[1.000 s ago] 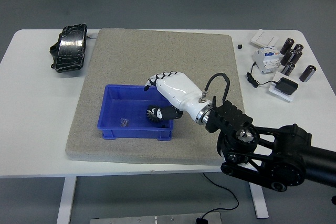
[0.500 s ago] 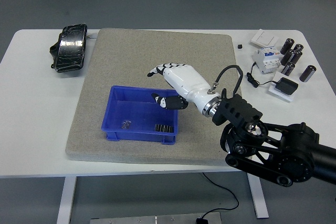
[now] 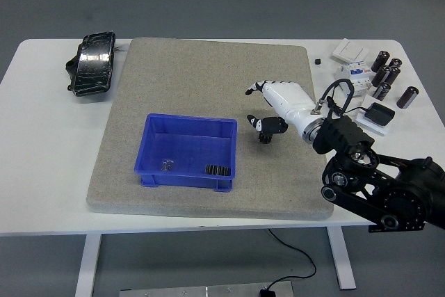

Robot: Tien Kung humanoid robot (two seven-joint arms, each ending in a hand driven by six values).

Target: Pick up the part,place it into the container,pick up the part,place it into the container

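A blue container (image 3: 186, 133) sits on the grey mat (image 3: 201, 74). Inside it lie a black gear-like part (image 3: 217, 170) at the front right and a small dark part (image 3: 165, 165) at the front left. My right hand (image 3: 266, 113), white with black fingertips, hovers over the mat just right of the container, its fingers relaxed and holding nothing. The black right arm (image 3: 375, 186) enters from the lower right. My left arm is out of view.
A black pouch (image 3: 92, 62) lies at the table's far left. At the far right are several black cylinders (image 3: 389, 74), a white breaker (image 3: 351, 78), a white switch plate (image 3: 350, 51) and a small black box (image 3: 379, 113) with a cable.
The hand let the gear-like part go into the container, then drew back to the right, clear of the container's rim. The container shifted slightly right.
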